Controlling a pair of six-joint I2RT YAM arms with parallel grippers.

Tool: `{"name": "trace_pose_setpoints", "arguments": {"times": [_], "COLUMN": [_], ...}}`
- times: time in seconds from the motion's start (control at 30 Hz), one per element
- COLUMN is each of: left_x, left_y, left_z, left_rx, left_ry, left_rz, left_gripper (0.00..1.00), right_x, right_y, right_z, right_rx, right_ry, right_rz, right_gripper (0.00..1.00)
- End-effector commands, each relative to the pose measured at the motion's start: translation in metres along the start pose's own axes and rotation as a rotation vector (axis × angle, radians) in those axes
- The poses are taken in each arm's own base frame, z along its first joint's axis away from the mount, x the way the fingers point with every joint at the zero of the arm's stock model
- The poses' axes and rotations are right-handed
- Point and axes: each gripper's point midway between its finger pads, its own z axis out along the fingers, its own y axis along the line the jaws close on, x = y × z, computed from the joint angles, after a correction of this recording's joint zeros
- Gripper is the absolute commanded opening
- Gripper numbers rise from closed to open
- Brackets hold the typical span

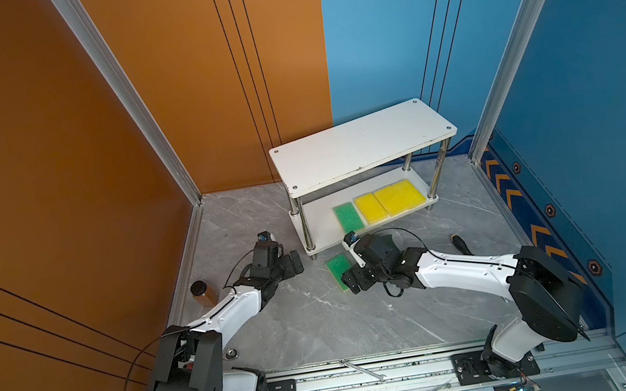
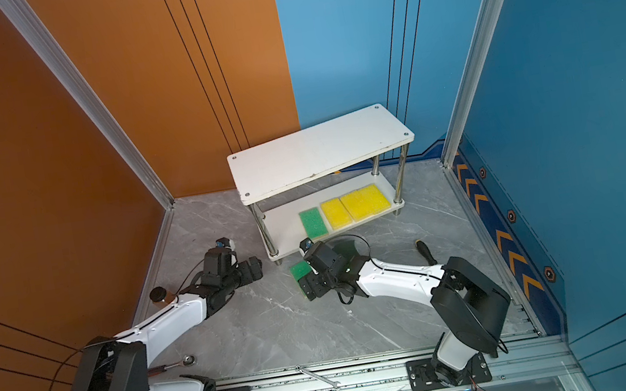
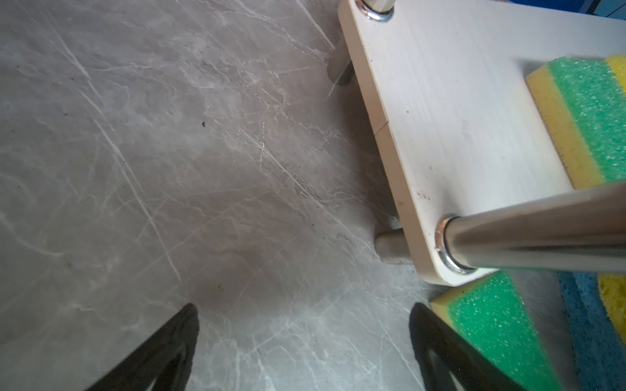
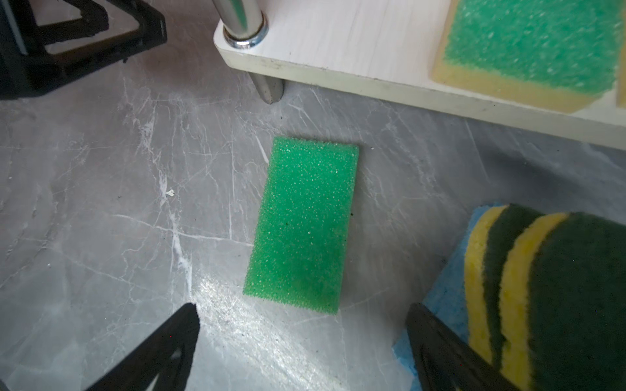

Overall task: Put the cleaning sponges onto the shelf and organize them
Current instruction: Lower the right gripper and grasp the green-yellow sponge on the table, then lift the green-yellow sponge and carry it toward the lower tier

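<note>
The green sponge (image 4: 303,223) lies flat on the tabletop (image 4: 101,220) just in front of the shelf (image 1: 362,143). The step in hand looks to be its pickup by the right hand (image 4: 303,315), whose fingers stand wide apart with nothing between them. A good grasp would bring the hand forward and down until the fingers straddle the sponge's narrow width, then close on its long sides. The carry probably needs a low, flat entry under the top board, clear of the chrome post (image 4: 242,20). The target would be the bare stretch of the lower board (image 1: 319,221) beside the green-topped sponge (image 1: 348,216) and the yellow sponges (image 1: 387,200) lying there. The right arm reaches in toward the middle, wrist tipped downward. The left hand (image 3: 303,311), open and empty, hovers low by the shelf's left end
</note>
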Motion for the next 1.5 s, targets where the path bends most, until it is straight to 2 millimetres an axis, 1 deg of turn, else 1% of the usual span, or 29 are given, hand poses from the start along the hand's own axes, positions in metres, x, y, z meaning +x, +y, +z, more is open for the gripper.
{"name": "trace_pose_setpoints", "arguments": {"times": [0.0, 0.17, 0.4, 0.77, 1.2, 1.4, 1.47], "left_x": [0.006, 0.007, 0.007, 0.007, 0.002, 0.004, 0.004], "left_y": [-0.002, 0.000, 0.001, 0.002, -0.004, -0.004, -0.005], "left_z": [-0.004, -0.006, -0.003, -0.003, 0.003, 0.006, 0.006], "left_rx": [0.013, 0.004, 0.000, -0.004, 0.012, 0.013, 0.016], "left_ry": [0.007, 0.003, 0.010, 0.009, 0.015, 0.022, 0.022], "left_rz": [0.012, 0.011, 0.010, 0.012, 0.007, 0.005, 0.005], "left_gripper": [0.98, 0.98, 0.98, 0.98, 0.98, 0.98, 0.98], "right_x": [-0.004, 0.003, 0.011, 0.020, 0.026, 0.027, 0.026], "right_y": [0.004, 0.006, 0.011, 0.008, 0.006, 0.004, 0.002], "right_z": [0.007, 0.021, 0.039, 0.056, 0.066, 0.067, 0.067], "right_rx": [0.038, 0.061, 0.080, 0.114, 0.133, 0.144, 0.159], "right_ry": [-0.009, 0.025, 0.082, 0.124, 0.164, 0.171, 0.167], "right_rz": [0.017, 0.012, -0.025, -0.038, -0.059, -0.066, -0.064], "right_gripper": [0.95, 0.95, 0.95, 0.94, 0.93, 0.89, 0.86]}}
